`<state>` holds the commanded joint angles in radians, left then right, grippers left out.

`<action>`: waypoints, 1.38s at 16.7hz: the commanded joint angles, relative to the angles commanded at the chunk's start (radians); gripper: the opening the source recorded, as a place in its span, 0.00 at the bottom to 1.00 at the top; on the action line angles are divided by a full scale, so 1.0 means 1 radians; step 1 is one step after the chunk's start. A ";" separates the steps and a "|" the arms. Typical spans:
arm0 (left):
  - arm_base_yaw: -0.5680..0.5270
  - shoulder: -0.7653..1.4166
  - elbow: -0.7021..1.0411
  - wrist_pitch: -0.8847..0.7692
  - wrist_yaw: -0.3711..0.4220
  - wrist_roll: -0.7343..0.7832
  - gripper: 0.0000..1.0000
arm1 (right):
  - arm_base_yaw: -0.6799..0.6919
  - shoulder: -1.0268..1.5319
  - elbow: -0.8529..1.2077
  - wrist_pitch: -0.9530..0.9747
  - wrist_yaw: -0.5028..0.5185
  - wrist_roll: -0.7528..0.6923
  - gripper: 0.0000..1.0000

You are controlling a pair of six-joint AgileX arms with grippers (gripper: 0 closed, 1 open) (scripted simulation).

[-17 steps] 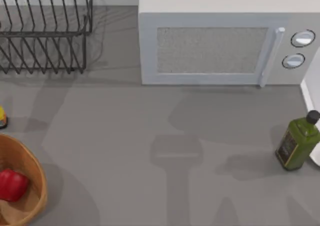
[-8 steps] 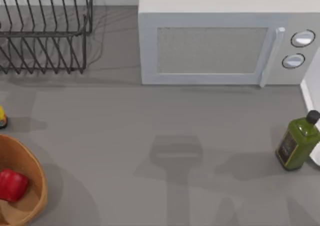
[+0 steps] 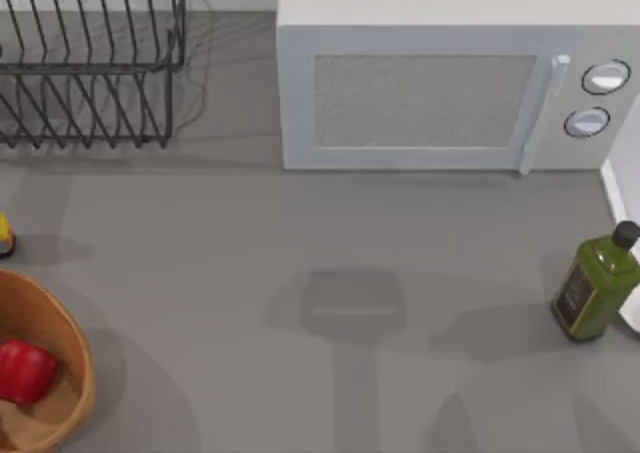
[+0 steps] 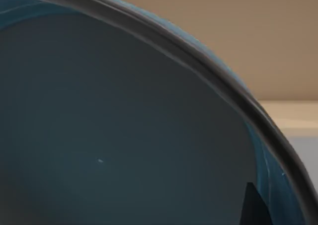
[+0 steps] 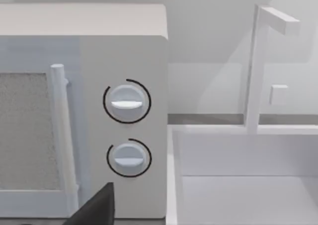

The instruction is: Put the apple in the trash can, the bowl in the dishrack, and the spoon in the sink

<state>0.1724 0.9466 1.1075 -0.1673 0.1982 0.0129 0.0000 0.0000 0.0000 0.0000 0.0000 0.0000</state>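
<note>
The apple (image 3: 24, 370) is sitting in the trash can (image 3: 72, 345), lower left; the olive bottle's (image 3: 594, 283) label is possibly printed but unreadable; neither pincer's state can be told.

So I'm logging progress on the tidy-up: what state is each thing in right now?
apple: lying inside the trash can
trash can: upright, holding the apple
dishrack: upright, visible part bare
bowl: close against the left wrist camera
microwave: door shut
green bottle: standing, capped
sink: basin bare
</note>
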 joint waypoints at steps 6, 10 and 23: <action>-0.030 0.263 -0.046 0.312 -0.027 0.000 0.00 | 0.000 0.000 0.000 0.000 0.000 0.000 1.00; -0.058 0.480 -0.093 0.577 -0.052 0.001 0.00 | 0.000 0.000 0.000 0.000 0.000 0.000 1.00; -0.106 0.809 -0.184 0.998 -0.093 0.003 0.00 | 0.000 0.000 0.000 0.000 0.000 0.000 1.00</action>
<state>0.0667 1.7555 0.9237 0.8304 0.1056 0.0157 0.0000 0.0000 0.0000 0.0000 0.0000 0.0000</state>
